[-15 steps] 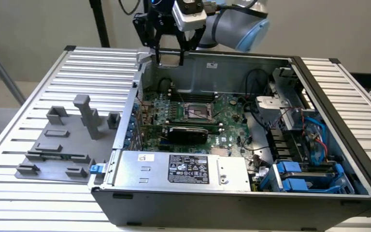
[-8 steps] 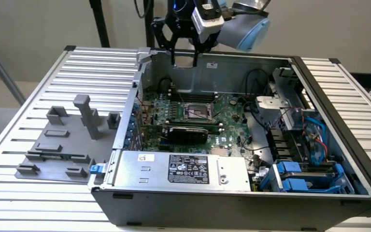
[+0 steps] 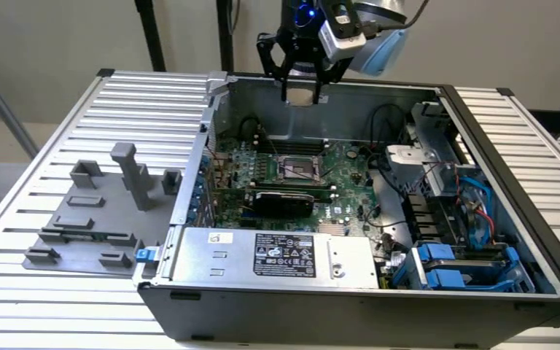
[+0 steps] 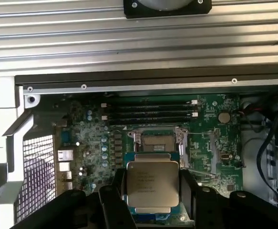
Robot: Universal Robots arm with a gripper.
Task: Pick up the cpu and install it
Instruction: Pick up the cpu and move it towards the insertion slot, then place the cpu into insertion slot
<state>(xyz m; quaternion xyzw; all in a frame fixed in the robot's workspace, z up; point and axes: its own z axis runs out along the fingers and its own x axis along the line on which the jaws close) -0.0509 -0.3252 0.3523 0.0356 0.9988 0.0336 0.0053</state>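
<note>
The cpu [image 4: 151, 183], a square chip with a silvery lid and printed text, sits flat between my two black fingers [image 4: 116, 198]. My gripper [image 3: 300, 93] is shut on it and hangs above the motherboard in the open computer case [image 3: 436, 91]. In the wrist view the chip floats over the motherboard [image 4: 205, 143], just short of the open socket [image 4: 158, 140] with its metal frame. In the exterior view that socket [image 3: 300, 169] lies well below the gripper, in the middle of the board.
A grey fixture plate [image 3: 66, 219] with upright blocks lies on the slatted table at the exterior view's left. Inside the case are the power supply [image 3: 270, 255], blue drive bays [image 3: 460, 266], cables [image 3: 426, 182] and memory sticks [image 4: 150, 110].
</note>
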